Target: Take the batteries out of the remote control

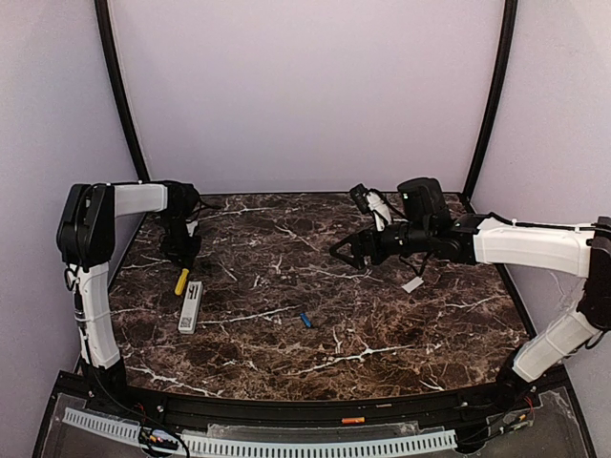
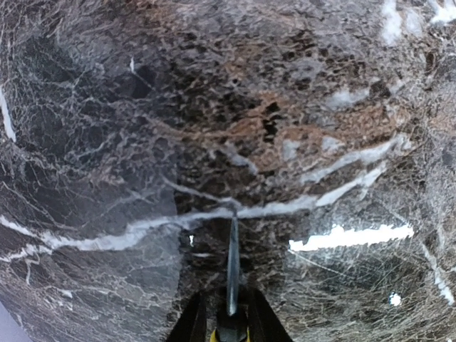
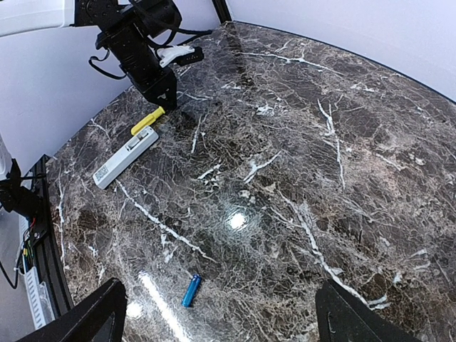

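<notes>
We look down on a dark marble table (image 1: 286, 239) veined in white. The remote control (image 1: 191, 305), a slim white bar, lies flat at the near left. Its long side runs near to far, and a small dark code mark sits at its near end.

One blue battery (image 1: 305, 320) lies alone on the marble near the middle of the table, to the right of the remote and well apart from it. We cannot tell whether another battery sits inside the remote.

A yellow stick tool (image 1: 181, 281) lies just beside the remote's far end, angled toward the far side. The left gripper (image 1: 180, 256) points down over the tool's far end. In its wrist view the fingers (image 2: 265, 324) stand close on either side of a thin dark tip. We cannot tell whether they clamp it or merely flank it.

The right gripper (image 1: 346, 250) hovers above the table right of centre, pointing left. Its jaws are spread wide with nothing between them.

A small flat white lid piece (image 1: 412, 283) lies on the right side of the table, beneath the right arm (image 1: 530, 243).
</notes>
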